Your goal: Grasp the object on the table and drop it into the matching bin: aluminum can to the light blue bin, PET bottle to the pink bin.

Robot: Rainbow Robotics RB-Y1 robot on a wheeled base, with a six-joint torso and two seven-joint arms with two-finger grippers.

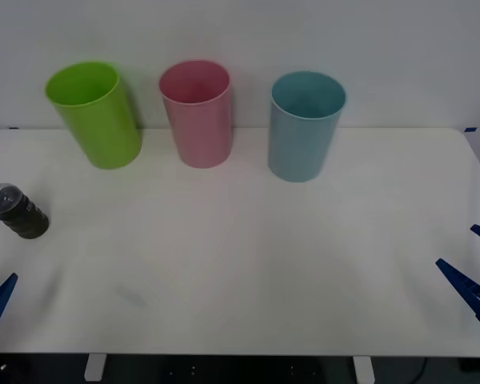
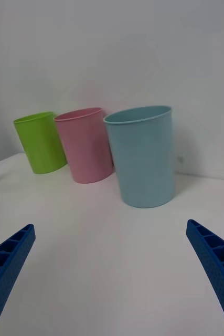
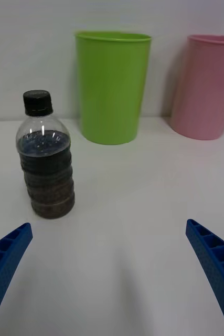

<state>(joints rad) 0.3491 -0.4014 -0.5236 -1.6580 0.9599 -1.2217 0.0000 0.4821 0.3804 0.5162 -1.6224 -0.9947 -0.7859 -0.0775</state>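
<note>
White table (image 1: 248, 264); PET bottle (image 1: 16, 211) upright at its left edge; left hand (image 3: 109, 273) open near it; right hand (image 2: 109, 273) open, well apart.

Smooth matt plastic pink bin (image 1: 197, 116), glossy clear-shouldered plastic PET bottle (image 3: 45, 156), matt white table (image 1: 248, 264)

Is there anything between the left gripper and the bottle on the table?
No. The left wrist view shows bare white table between the open left gripper and the upright PET bottle; nothing lies on that stretch.
</note>
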